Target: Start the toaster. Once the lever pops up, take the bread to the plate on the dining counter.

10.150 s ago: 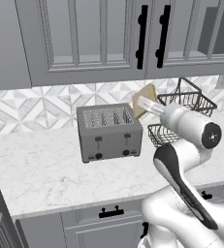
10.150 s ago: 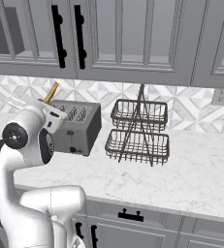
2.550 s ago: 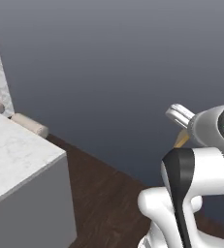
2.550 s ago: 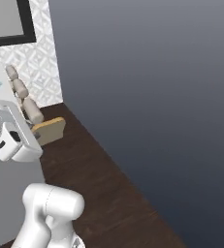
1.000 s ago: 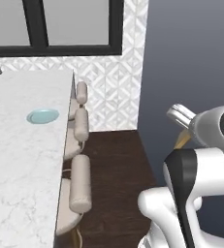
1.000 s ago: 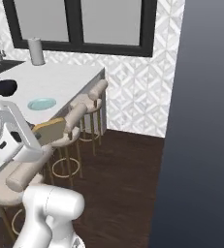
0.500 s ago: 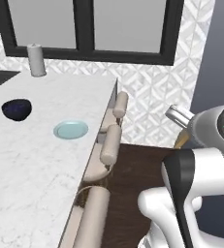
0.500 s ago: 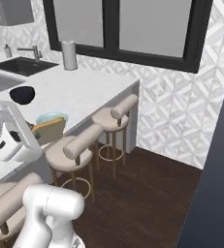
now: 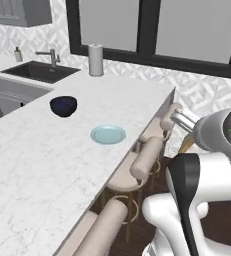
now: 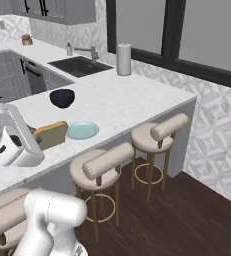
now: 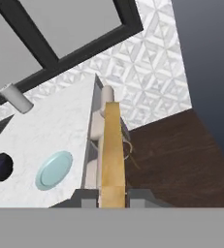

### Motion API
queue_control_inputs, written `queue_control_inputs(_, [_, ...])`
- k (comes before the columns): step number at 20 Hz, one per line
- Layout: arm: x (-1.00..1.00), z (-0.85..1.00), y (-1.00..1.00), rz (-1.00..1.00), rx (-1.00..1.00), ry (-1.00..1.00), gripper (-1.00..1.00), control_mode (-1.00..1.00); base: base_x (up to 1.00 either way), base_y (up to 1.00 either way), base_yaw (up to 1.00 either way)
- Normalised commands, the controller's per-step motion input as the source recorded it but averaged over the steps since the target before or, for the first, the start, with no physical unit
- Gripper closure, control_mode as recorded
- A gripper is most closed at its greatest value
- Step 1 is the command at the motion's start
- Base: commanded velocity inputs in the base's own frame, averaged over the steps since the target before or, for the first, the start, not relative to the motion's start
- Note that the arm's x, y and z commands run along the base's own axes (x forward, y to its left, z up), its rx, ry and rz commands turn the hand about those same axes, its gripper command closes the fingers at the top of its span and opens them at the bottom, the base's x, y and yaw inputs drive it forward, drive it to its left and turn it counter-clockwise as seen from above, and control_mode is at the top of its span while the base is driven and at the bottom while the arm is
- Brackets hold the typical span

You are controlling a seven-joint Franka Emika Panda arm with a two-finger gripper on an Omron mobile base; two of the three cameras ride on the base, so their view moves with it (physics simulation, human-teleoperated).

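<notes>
One slice being carried | end effector (image 11: 112, 197) is clamping narrowly on the bread (image 11: 112, 155), gripping it edge-on | bread is hanging beside the tabletop (image 9: 47, 150) edge, near the stools (image 10: 107, 162) | plate (image 9: 108, 134) is lying on the tabletop, apart from the bread | dark bowl (image 9: 63, 106) is sitting beyond the plate

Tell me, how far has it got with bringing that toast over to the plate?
Done, it seems: the bread is already out of the toaster, clamped edge-on in the pincer. In hand: the carry, with the slice up beside the dining counter, near its stool-side edge. Left: the pale teal plate is bare, next to the dark blue bowl, so the slice must be moved over it and released.
</notes>
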Motion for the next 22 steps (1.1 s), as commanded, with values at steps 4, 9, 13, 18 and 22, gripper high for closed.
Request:
queue_control_inputs(4, [0.00, 0.00, 0.00, 0.00, 0.00, 0.00, 1.00, 1.00, 0.32, -0.46, 0.54])
queue_control_inputs(9, [0.00, 0.00, 0.00, 0.00, 0.00, 0.00, 1.00, 1.00, 0.39, -0.67, 0.49])
queue_control_inputs(13, [0.00, 0.00, 0.00, 0.00, 0.00, 0.00, 1.00, 1.00, 0.33, -0.57, 0.50])
queue_control_inputs(18, [0.00, 0.00, 0.00, 0.00, 0.00, 0.00, 1.00, 1.00, 0.22, -0.63, 0.50])
queue_control_inputs(22, [0.04, 0.00, -0.31, 0.21, 0.01, -0.03, 1.00, -1.00, 0.06, -0.32, 0.24])
